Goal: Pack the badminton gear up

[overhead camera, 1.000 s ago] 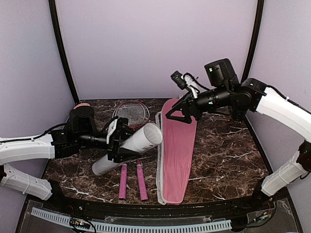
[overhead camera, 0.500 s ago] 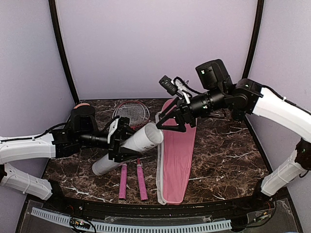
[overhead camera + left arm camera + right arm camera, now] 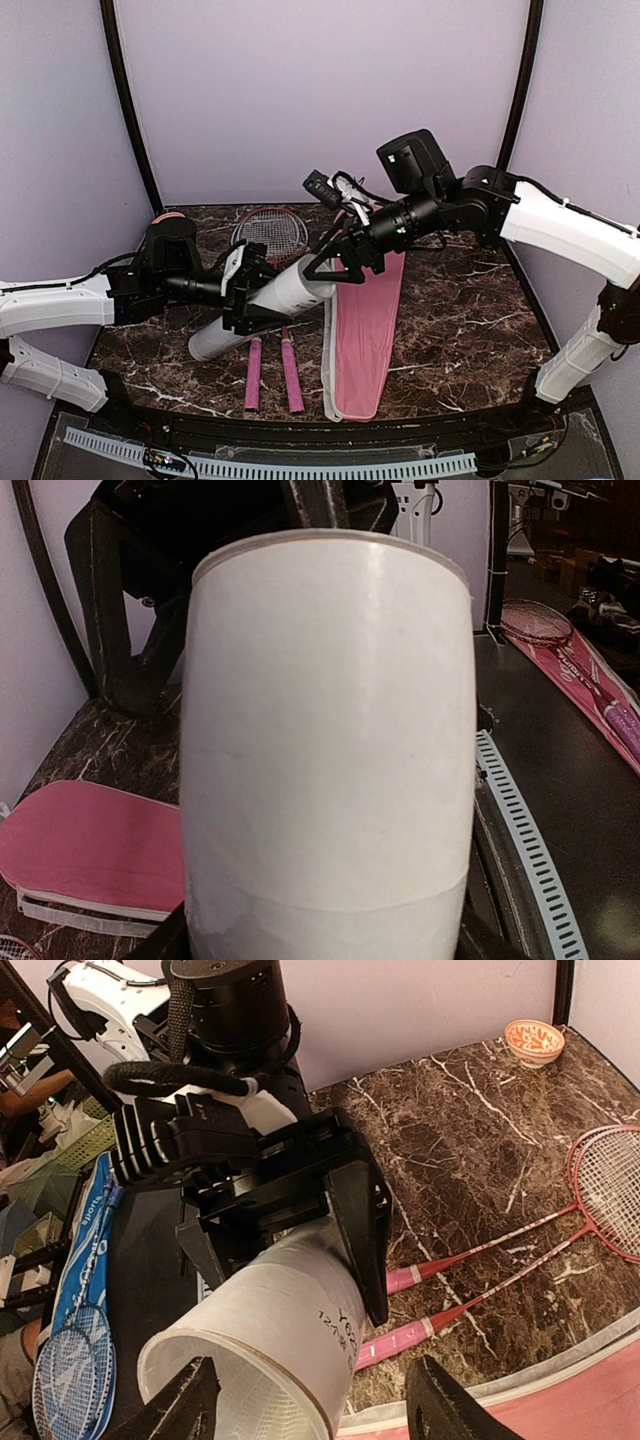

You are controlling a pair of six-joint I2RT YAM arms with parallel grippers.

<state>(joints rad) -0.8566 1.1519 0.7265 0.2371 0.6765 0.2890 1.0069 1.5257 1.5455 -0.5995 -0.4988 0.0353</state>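
**Top view.**
- My left claw: clamped round the white tube, which is held slanting above the table, open end up and to the right.
- My right claw: jaws apart, at the tube's upper end.
- Two rackets: flat under the tube.
- Pink cover: flat, just right of the rackets.

**Left wrist.**
- Tube: fills the frame.
- Cover: lower left, on the table.

**Right wrist.**
- My right fingers: spread wide, with the tube's open mouth close before them. I cannot tell whether they touch it.
- Left claw: gripping the tube further down.
- Rackets: beyond.
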